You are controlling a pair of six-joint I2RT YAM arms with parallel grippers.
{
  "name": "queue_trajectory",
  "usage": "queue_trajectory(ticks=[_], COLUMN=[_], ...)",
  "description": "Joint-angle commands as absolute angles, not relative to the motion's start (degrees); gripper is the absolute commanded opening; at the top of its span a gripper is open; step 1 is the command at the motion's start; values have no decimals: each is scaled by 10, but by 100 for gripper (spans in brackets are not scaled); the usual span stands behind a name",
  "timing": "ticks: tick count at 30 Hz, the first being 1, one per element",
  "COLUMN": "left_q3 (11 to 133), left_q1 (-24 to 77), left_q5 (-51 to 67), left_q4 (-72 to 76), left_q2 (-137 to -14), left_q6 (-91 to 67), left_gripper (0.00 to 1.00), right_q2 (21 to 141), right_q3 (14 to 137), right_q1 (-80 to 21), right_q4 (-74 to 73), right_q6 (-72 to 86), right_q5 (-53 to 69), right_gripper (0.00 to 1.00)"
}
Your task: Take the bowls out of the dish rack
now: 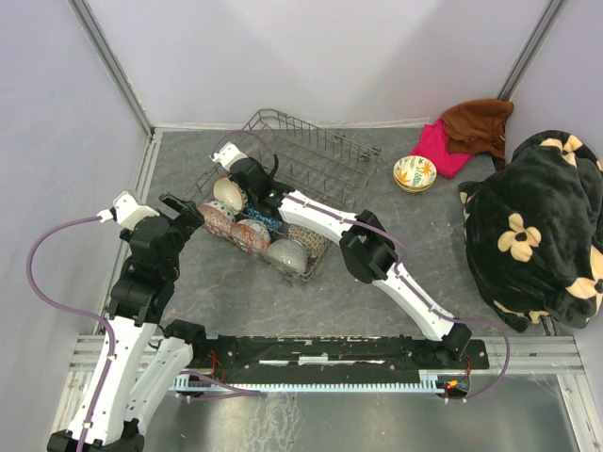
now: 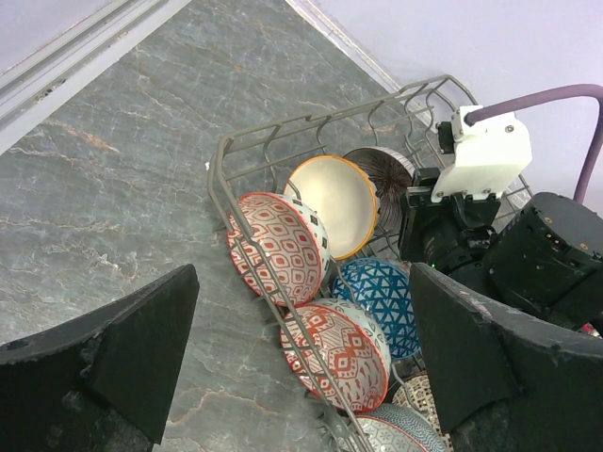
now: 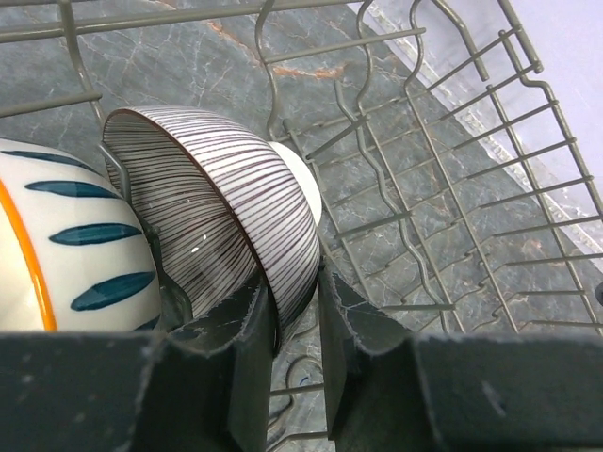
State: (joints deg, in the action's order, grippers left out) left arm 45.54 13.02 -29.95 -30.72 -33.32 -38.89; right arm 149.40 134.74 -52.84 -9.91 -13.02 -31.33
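The grey wire dish rack [image 1: 325,151] sits at the table's centre-left and holds several patterned bowls along its near side. My right gripper [image 3: 294,311] reaches into the rack's far-left corner [image 1: 247,175] and is shut on the rim of a purple-striped bowl [image 3: 217,207], one finger inside and one outside. A cream bowl with blue leaves and an orange rim [image 3: 75,245] stands right beside it. My left gripper [image 2: 301,358] is open and empty, just outside the rack's left side [image 1: 188,212], to the left of two red-patterned bowls [image 2: 283,250] and a blue one [image 2: 382,292].
A yellow-patterned bowl [image 1: 415,173] stands on the table right of the rack. Pink [image 1: 443,149] and brown [image 1: 479,122] cloths lie at the back right. A black floral blanket [image 1: 537,226] fills the right side. Walls close in on the left and back.
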Motion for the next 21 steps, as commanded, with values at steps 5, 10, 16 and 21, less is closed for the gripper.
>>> queue_trajectory(ticks=[5,10,16,21], left_q3=[452,453,454,460], left_q1=[131,133,132,132], left_q5=[-316,-316,-316,-316], left_q4=[-279,-279,-280,-283], left_q2=[-330,-327,-325,-323], left_q6=[-388,-388,-389,-389], left_gripper=[99,99,99,99], right_q2=[1495,1484,1474,1452], right_q3=[1339,1325,1307,1306], right_q1=[-557,-560,-561,-561], right_q4=[1,44,95,127], right_q6=[-178,-187,-197,-221], right_q5=[-355,-384,-416,-451], right_gripper=[5,1,1,1])
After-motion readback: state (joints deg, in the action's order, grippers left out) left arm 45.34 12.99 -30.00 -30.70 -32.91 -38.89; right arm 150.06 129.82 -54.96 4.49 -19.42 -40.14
